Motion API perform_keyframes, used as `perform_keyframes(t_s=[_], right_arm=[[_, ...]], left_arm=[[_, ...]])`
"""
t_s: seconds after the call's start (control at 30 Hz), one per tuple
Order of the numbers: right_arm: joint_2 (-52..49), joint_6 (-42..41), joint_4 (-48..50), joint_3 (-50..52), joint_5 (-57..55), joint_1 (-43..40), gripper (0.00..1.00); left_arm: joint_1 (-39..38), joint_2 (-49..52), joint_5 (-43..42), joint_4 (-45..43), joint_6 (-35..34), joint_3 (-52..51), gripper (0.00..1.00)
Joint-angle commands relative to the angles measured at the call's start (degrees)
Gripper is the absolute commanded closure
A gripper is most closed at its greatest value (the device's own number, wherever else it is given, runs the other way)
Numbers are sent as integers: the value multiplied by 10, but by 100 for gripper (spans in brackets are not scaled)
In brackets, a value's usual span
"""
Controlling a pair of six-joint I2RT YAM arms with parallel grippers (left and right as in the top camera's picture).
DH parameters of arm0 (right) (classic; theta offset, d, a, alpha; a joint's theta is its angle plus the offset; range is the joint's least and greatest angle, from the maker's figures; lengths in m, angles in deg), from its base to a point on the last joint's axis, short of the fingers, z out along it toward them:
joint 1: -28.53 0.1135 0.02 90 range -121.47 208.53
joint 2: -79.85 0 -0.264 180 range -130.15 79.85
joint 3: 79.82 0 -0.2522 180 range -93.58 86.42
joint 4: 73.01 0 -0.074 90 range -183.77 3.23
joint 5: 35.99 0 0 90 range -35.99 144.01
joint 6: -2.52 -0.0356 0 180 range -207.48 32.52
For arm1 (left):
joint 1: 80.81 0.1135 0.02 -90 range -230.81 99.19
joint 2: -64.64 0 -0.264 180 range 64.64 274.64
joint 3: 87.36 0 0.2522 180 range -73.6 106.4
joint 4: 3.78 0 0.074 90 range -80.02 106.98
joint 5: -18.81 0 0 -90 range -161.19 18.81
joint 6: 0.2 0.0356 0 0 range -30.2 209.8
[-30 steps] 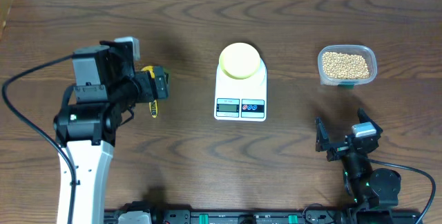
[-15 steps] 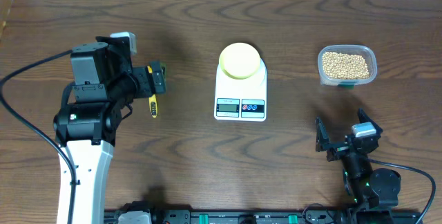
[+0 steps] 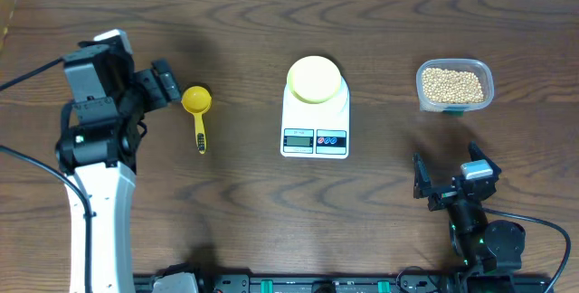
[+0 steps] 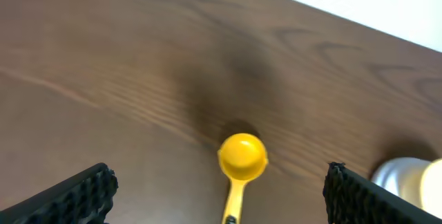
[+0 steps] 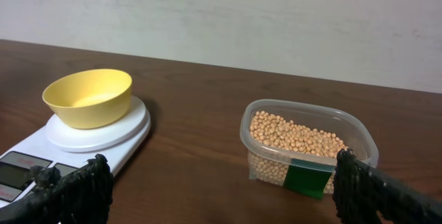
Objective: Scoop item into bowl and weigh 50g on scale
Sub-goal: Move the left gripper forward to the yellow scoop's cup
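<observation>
At the far left, the left arm's pincer (image 3: 165,83) stands wide open with nothing in it. In its wrist view the two black fingers (image 4: 76,198) sit at the bottom corners of the picture, with only bare desk (image 3: 271,212) and the yellow scoop (image 3: 197,103) between them.

The scoop lies flat on the dark wood just to the right of that pincer and clear of both fingers. Its round cup points away from the robot and its handle points back toward it. The cup looks empty.

In the middle of the desk is the white digital scale (image 3: 315,135), with its grey display and two round buttons on the edge nearest the robot. The digits are too small to read. The pale yellow-green bowl (image 3: 315,79) sits upright on the scale's round platform. What shows of its inside in the right wrist view is bare.

Further right, well apart from the scale, a clear plastic tub (image 3: 454,86) with a green label on its side holds the pile of tan beans (image 3: 450,82).

Nearer the robot than the tub, the right arm's pincer (image 3: 447,175) is raised well above the desk. It is spread fully open and holds nothing, its fingers (image 5: 72,195) framing both scale and tub.
</observation>
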Motion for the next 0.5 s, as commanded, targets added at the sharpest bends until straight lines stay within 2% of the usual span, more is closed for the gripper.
perform_keyframes(t_s=[0.0,0.27,0.47], right_arm=[[2,-10,-2,1,4,-3,1],[2,-10,-2,1,4,-3,1],[2,-10,-2,1,4,-3,1]], left_arm=[[12,3,9,-8,-7,10,2],[12,69,9,-72,-13,10,2],[11,123,9,-76,-22,10,2]])
